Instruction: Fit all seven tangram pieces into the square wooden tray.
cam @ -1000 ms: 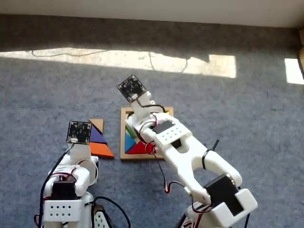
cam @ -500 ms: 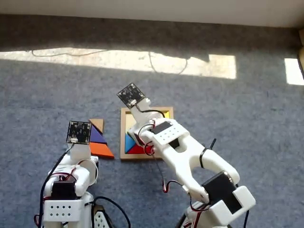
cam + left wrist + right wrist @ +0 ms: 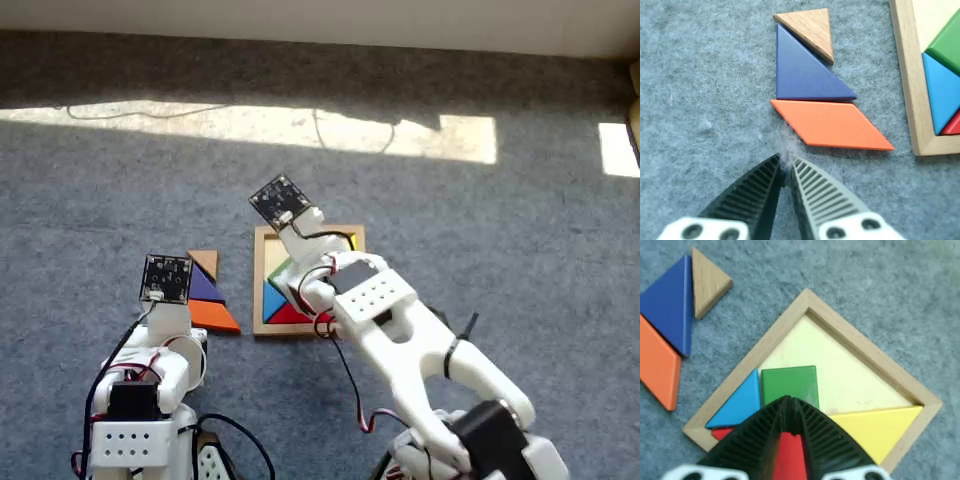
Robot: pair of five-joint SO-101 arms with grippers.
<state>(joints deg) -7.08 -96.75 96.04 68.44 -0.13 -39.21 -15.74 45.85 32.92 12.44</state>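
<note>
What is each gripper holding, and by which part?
Nothing is held: the left gripper is shut over the carpet, the right gripper shut over the tray.

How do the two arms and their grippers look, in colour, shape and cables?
The left arm and the right arm have white plastic shells, black motor blocks and thin red and black cables. Each carries a black square board at the wrist. The left gripper has ribbed tapered fingers, one black, one grey; the right gripper's look black.
</note>
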